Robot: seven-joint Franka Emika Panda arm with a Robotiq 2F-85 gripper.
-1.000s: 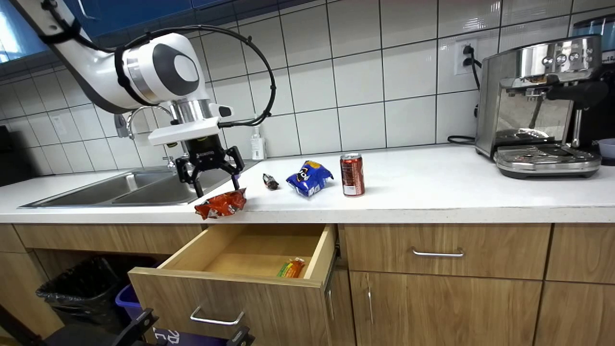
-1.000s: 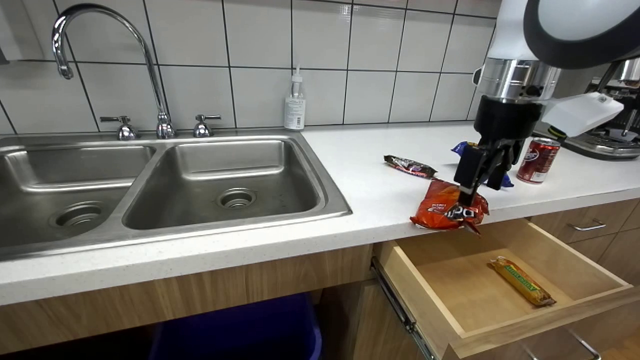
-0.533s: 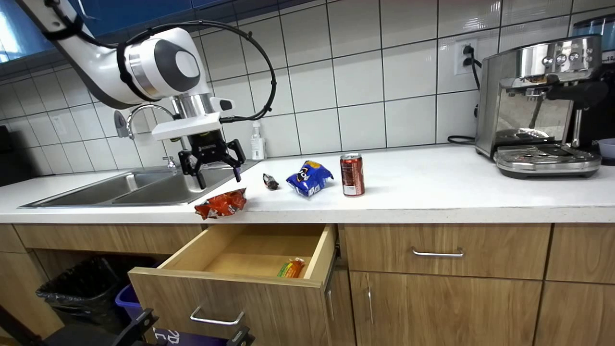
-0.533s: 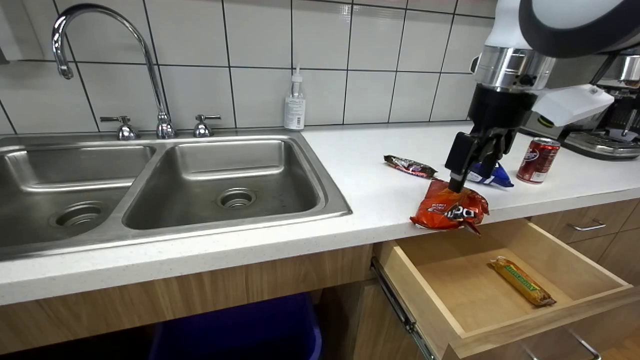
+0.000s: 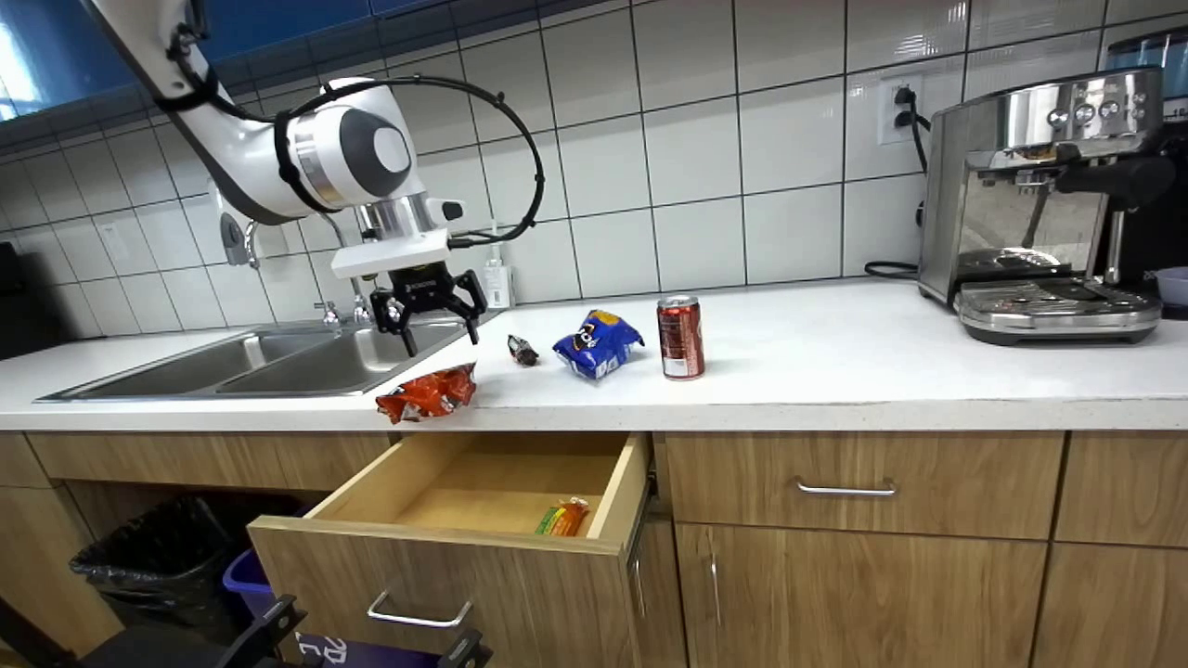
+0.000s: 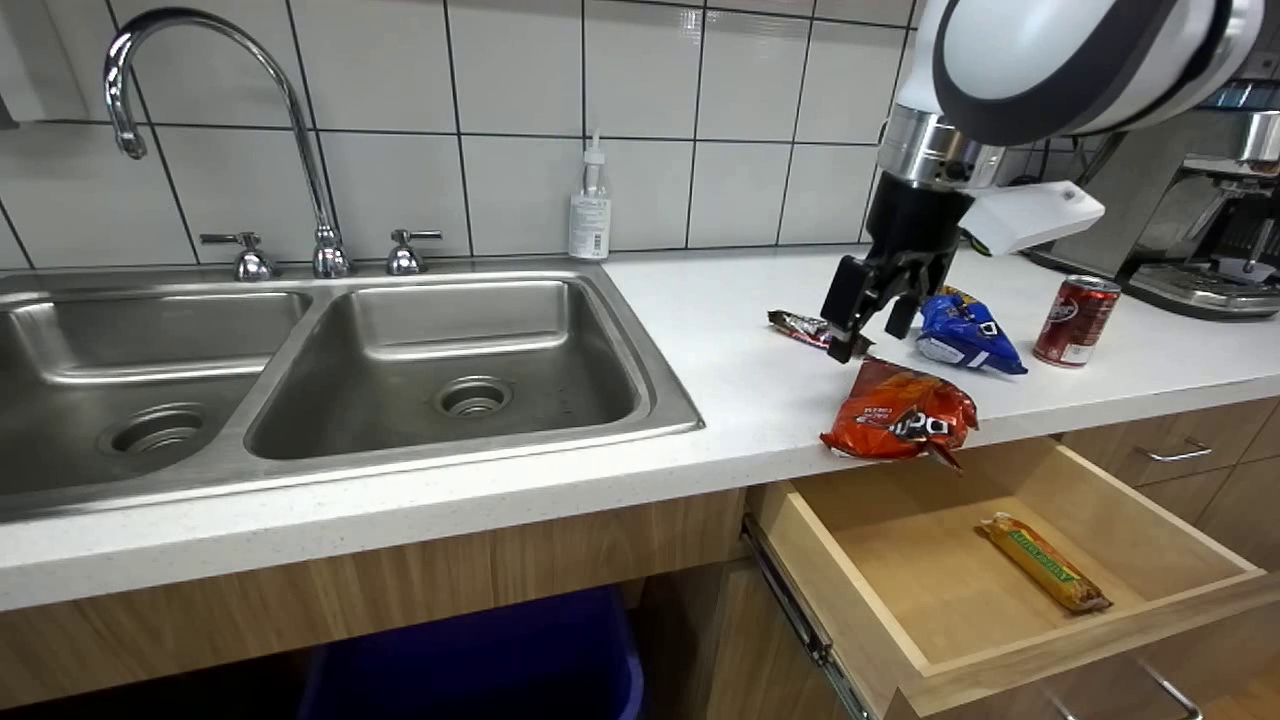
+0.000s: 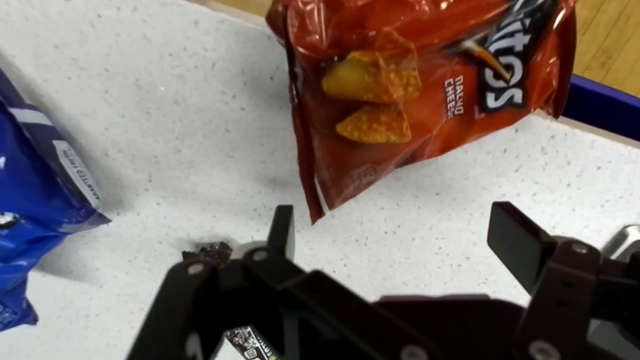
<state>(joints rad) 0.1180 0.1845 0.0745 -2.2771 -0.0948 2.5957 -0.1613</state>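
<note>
In an exterior view the white arm (image 5: 343,153) slants down from the upper left, bends at the wrist and turns its last section toward the white countertop (image 5: 835,362), leaning slightly, with a black cable (image 5: 539,176) looping out to its right. The gripper (image 5: 442,345) hangs at the end, fingers pointing down, raised above the counter to the right of the sink (image 6: 668,405). Its two fingers stand wide apart, and in the wrist view the counter surface shows between the pads (image 7: 283,231). Nearest to it is a red Doritos bag (image 6: 900,410), lying at the near edge of the counter with a part jutting past that edge; the fingertips are above it and toward its far side, not touching it. A dark-wrapped bar (image 5: 522,351) lies to the right of the gripper, partly hidden by a finger in the wrist view, and farther right are a blue snack bag (image 5: 599,345) and an upright red can (image 5: 680,338). Below the counter, a pulled-out drawer (image 5: 520,584) holds an orange-and-yellow wrapped bar (image 6: 1045,563) toward its right side.
</note>
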